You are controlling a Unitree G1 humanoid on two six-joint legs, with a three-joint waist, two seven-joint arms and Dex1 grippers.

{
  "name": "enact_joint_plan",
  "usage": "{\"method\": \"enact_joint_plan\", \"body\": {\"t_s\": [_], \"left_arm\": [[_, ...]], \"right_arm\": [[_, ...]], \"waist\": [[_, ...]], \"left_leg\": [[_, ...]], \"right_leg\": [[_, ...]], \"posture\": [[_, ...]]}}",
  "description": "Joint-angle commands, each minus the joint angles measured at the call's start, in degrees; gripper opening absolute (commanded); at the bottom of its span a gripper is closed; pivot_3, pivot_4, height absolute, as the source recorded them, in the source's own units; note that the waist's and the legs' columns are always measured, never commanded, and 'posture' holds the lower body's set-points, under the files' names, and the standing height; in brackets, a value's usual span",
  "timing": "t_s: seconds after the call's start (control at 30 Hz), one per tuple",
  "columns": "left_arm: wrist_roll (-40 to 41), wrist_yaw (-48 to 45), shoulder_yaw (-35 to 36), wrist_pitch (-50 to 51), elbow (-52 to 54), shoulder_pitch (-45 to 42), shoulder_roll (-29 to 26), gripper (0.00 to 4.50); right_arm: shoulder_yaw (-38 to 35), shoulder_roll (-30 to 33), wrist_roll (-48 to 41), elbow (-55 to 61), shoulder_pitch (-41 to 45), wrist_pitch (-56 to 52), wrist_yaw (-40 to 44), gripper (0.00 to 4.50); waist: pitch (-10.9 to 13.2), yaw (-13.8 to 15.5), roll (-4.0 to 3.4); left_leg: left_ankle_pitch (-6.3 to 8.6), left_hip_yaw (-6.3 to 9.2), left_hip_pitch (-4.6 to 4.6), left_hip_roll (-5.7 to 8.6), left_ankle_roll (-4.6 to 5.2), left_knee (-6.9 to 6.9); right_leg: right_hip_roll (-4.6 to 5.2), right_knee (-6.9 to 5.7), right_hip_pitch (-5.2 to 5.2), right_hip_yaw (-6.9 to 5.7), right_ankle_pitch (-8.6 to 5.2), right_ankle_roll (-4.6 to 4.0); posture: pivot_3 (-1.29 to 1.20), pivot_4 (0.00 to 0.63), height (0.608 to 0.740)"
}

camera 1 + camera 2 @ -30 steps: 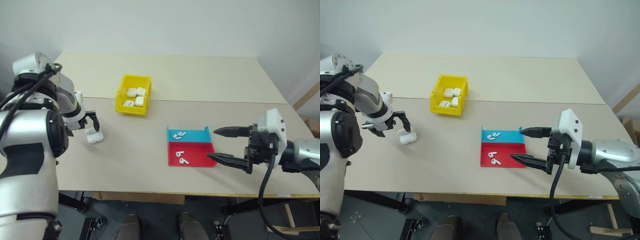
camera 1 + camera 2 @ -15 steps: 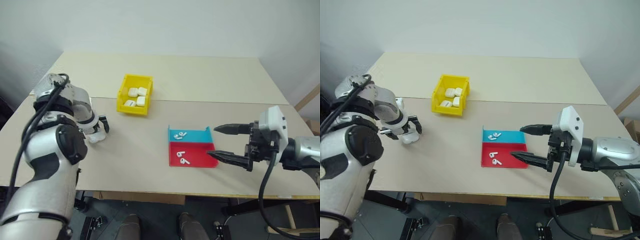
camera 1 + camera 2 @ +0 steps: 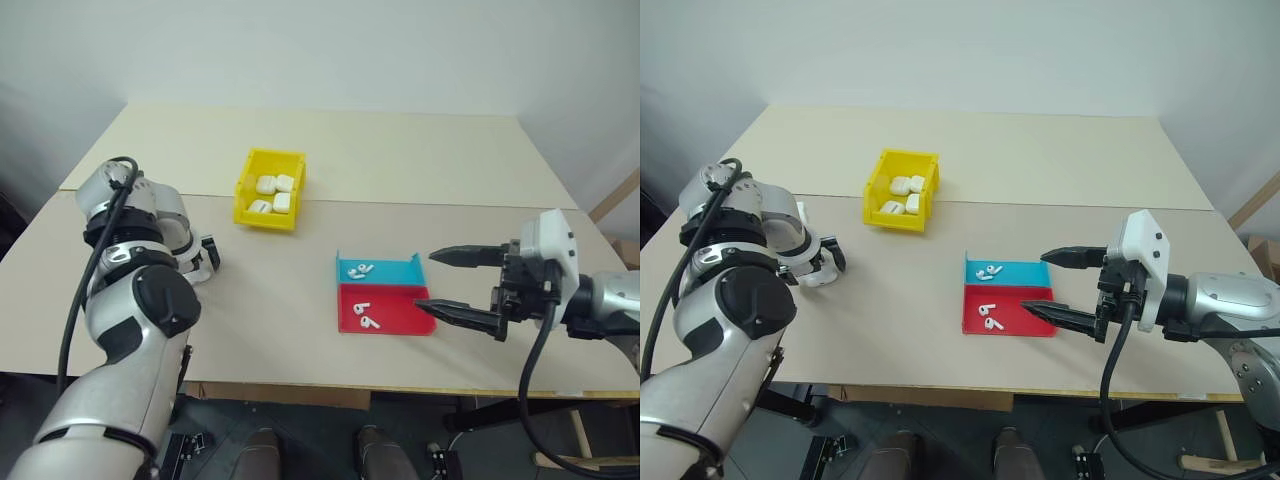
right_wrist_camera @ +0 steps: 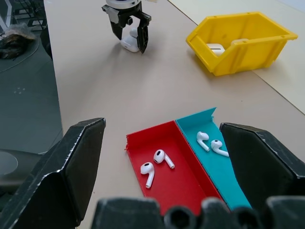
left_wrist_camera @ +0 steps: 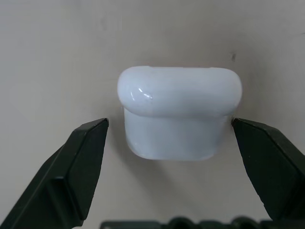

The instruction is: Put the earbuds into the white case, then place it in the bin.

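The left gripper (image 5: 169, 131) points steeply down at the left side of the table (image 3: 400, 150), its two black fingers (image 5: 78, 162) spread wide on either side of a white case (image 5: 178, 112) that lies on the tabletop. The case sits between the tips with its lid shut, and a gap shows between the case and each finger, so the claw is released and grips nothing. From the right wrist view the same gripper straddles the case from above.

Farther back and to the right of it stands the bin (image 3: 267, 188), yellow, holding four more white cases (image 3: 274, 193).

Nearer the middle of the table lie two flat trays side by side, the blue tray (image 3: 380, 268) on the far side touching the red tray (image 3: 385, 308) on the near side. Two earbuds (image 4: 211, 143) rest in the blue one and two in the red.

The right gripper (image 3: 462, 285) hangs roughly level just right of the trays, its fingers wide apart and empty, pointing left toward them
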State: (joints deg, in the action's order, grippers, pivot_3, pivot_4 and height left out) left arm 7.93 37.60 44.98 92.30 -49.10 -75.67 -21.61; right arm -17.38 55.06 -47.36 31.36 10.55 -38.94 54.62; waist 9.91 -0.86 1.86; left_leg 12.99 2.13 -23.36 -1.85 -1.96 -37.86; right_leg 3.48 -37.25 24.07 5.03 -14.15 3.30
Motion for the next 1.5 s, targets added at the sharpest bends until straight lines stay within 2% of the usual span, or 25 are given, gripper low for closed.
{"method": "enact_joint_plan", "body": {"t_s": [0.03, 0.07, 0.13, 0.27, 0.3, 0.43, 0.47, 0.57, 0.63, 0.77, 0.83, 0.87, 0.97, 1.2, 1.37, 1.5], "left_arm": [[-2.15, -0.85, 0.65, 0.20, 3.00, -0.03, 0.65, 4.50], [-2.61, -1.11, 0.80, 0.20, 3.31, 0.00, 0.88, 4.50], [-3.32, -1.75, 1.06, 0.20, 4.03, 0.26, 1.50, 4.11], [-4.87, -2.55, 1.30, 0.20, 5.13, 0.28, 2.32, 2.89], [-5.24, -2.68, 1.56, 0.20, 5.25, 0.18, 2.40, 2.76], [-4.61, -6.26, -3.07, 0.20, 11.21, 1.87, 2.62, 2.76], [-3.52, -8.42, -6.83, 0.20, 14.86, 3.41, 2.57, 2.76], [3.98, -19.20, -21.55, 0.20, 35.16, 12.41, 0.16, 2.76], [8.04, -26.40, -26.05, -1.28, 47.66, 18.21, -2.38, 2.76], [14.11, -40.21, -30.13, -10.19, 62.84, 27.87, -8.55, 2.76], [14.75, -44.19, -30.44, -17.14, 66.54, 31.34, -9.55, 2.76], [17.81, -49.15, -27.60, -22.06, 68.14, 33.47, -8.80, 2.76], [25.87, -63.18, -23.03, -32.14, 70.38, 38.36, -8.73, 2.76], [32.12, -92.50, -28.84, -49.83, 64.14, 43.53, -11.97, 2.76], [35.45, -114.82, -34.73, -56.57, 57.15, 42.71, -14.46, 2.76], [34.78, -123.04, -37.80, -61.44, 54.19, 41.83, -14.54, 2.76]], "right_arm": [[-2.43, 0.11, -0.31, 1.26, -0.04, 1.56, 0.21, 4.47], [-2.48, 0.12, -0.34, 1.32, -0.11, 1.57, 0.22, 4.47], [-2.57, 0.14, -0.41, 1.41, -0.17, 1.49, 0.11, 4.50], [-2.75, 0.09, -0.58, 1.49, -0.28, 1.47, 0.07, 4.50], [-2.84, 0.09, -0.61, 1.54, -0.35, 1.44, 0.03, 4.50], [-3.19, -0.25, -0.65, 1.54, -1.02, 1.21, -0.54, 4.50], [-3.33, -0.36, -0.61, 1.52, -1.29, 1.25, -0.57, 4.50], [-3.54, -1.04, -0.73, 1.39, -2.00, 1.26, -0.92, 4.50], [-3.52, -1.60, -0.81, 1.05, -2.12, 1.44, -1.07, 4.50], [-2.82, -2.85, -0.65, 0.03, -1.45, 1.97, -0.96, 4.50], [-2.64, -3.38, -0.84, -0.49, -1.18, 2.00, -0.73, 4.50], [-2.42, -3.57, -0.77, -0.69, -0.93, 2.08, -0.69, 4.50], [-2.02, -3.87, -0.88, -1.06, 0.06, 2.12, -0.37, 4.50], [-0.14, -2.71, -1.83, -1.74, 3.76, 0.64, 1.89, 4.50], [3.38, -1.03, -2.03, -3.22, 9.02, -1.95, 2.70, 4.50], [6.91, 1.65, -1.69, -3.29, 13.09, -5.46, 3.28, 4.50]], "waist": [[0.00, 0.00, 0.00], [0.00, 0.00, 0.00], [0.00, 0.00, 0.00], [0.00, -0.04, 0.00], [0.00, -0.05, 0.00], [0.00, -0.07, 0.00], [0.00, -0.04, 0.00], [-0.01, -0.21, 0.00], [-0.01, -0.35, -0.01], [-0.02, -0.24, -0.03], [-0.03, -0.19, -0.04], [-0.04, -0.13, -0.03], [-0.04, -0.10, -0.04], [-0.05, -0.07, -0.04], [-0.05, -0.19, -0.05], [-0.05, -0.23, -0.06]], "left_leg": [[0.00, 0.00, 0.00, 0.00, 0.00, 0.00], [0.00, 0.00, 0.00, 0.00, 0.00, 0.00], [0.00, 0.00, 0.00, 0.00, 0.00, 0.00], [0.00, 0.00, 0.01, 0.00, 0.00, 0.00], [0.00, 0.00, 0.02, 0.00, 0.00, 0.00], [0.00, 0.00, 0.02, 0.00, 0.00, 0.00], [0.00, 0.00, 0.01, 0.00, -0.01, 0.00], [-0.01, 0.00, 0.00, -0.02, -0.04, 0.01], [-0.03, -0.02, 0.00, -0.05, -0.14, 0.03], [-0.07, -0.03, 0.11, -0.04, -0.21, 0.02], [-0.07, -0.08, 0.22, -0.04, -0.21, 0.02], [-0.07, -0.09, 0.24, -0.05, -0.21, 0.01], [-0.08, -0.09, 0.26, -0.06, -0.20, 0.00], [-0.03, -0.10, 0.20, -0.08, -0.12, 0.00], [-0.02, -0.12, 0.25, -0.11, -0.09, 0.00], [0.01, -0.12, 0.21, -0.13, -0.03, 0.00]], "right_leg": [[0.00, 0.00, 0.00, 0.00, 0.00, 0.00], [0.00, 0.00, 0.00, 0.00, 0.00, 0.00], [0.00, 0.00, 0.00, 0.00, 0.00, 0.00], [0.00, -0.02, 0.00, 0.00, 0.00, 0.00], [0.00, -0.02, 0.00, 0.00, 0.00, 0.00], [0.00, -0.04, -0.01, 0.01, 0.00, 0.00], [0.00, -0.03, 0.01, 0.01, 0.00, 0.00], [0.00, -0.09, 0.03, 0.02, 0.00, 0.00], [-0.01, -0.43, 0.08, 0.07, 0.00, -0.01], [-0.01, -0.25, 0.03, 0.09, 0.00, -0.01], [-0.02, -0.26, -0.03, 0.13, -0.01, -0.02], [-0.02, -0.26, -0.06, 0.13, -0.01, -0.02], [-0.03, -0.20, -0.13, 0.11, -0.01, -0.03], [-0.05, 0.05, -0.20, 0.08, -0.01, -0.03], [-0.07, 0.07, -0.26, 0.06, -0.01, -0.04], [-0.08, 0.12, -0.22, 0.05, -0.02, -0.04]], "posture": [[0.00, 0.150, 0.740], [0.00, 0.150, 0.740], [0.00, 0.150, 0.740], [0.00, 0.150, 0.740], [0.00, 0.150, 0.740], [0.00, 0.150, 0.740], [0.00, 0.150, 0.740], [0.00, 0.150, 0.740], [0.00, 0.150, 0.740], [0.00, 0.150, 0.740], [0.00, 0.150, 0.740], [0.00, 0.150, 0.740], [0.00, 0.150, 0.740], [0.00, 0.150, 0.740], [0.00, 0.150, 0.740], [0.00, 0.150, 0.740]]}}
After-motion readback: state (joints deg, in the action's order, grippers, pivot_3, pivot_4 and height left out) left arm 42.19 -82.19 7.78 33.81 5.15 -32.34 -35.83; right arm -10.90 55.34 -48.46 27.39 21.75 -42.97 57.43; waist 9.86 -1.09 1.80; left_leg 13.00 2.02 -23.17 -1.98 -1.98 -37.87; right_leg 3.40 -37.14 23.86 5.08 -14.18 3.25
